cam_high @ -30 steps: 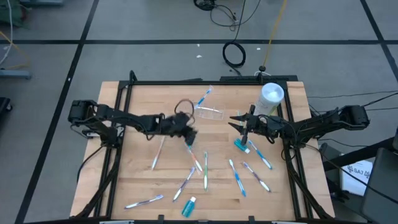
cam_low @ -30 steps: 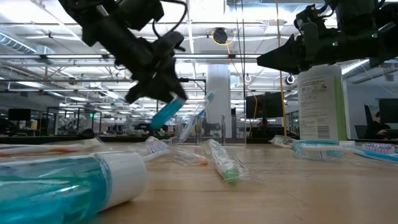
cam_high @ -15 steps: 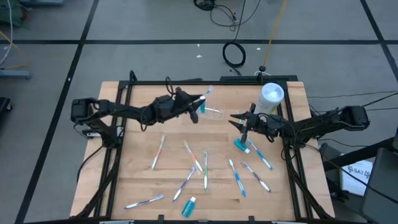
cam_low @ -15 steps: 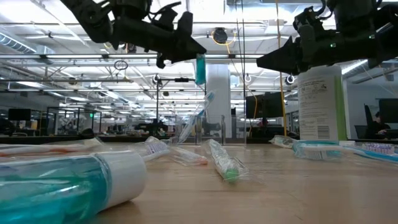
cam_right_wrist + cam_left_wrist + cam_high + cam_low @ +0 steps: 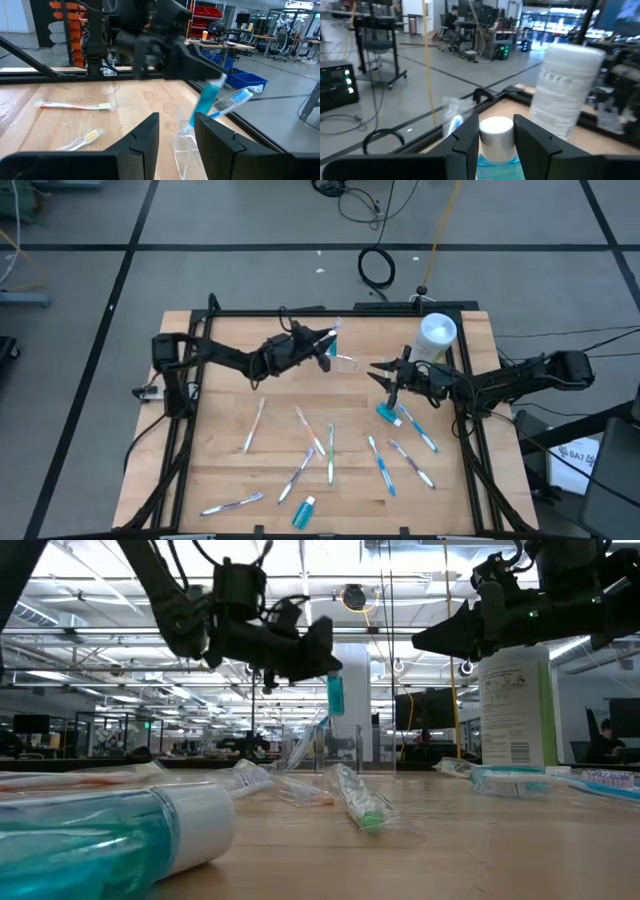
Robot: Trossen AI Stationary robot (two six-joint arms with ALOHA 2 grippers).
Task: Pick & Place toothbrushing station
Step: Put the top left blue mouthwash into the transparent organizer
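The left gripper (image 5: pixel 322 351) is up in the air over the far middle of the table (image 5: pixel 230 470), fingers clamped on a small blue bottle (image 5: pixel 335 694) that hangs upright with blue liquid inside. Just below it sits a clear holder (image 5: pixel 340 363); I can't tell what's in it. The right gripper (image 5: pixel 378 372) hovers by the tall white container (image 5: pixel 436 334), fingers slightly apart, holding nothing. Toothbrushes (image 5: pixel 331 452) are scattered nearer.

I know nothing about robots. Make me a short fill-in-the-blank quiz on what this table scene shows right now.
The left tool holds a small ____ bottle above the table.
The bottle's cap is ____.
The right tool grips ____.
The tall white canister stands nearest the ____ arm.

Missing words: blue; white; nothing; right
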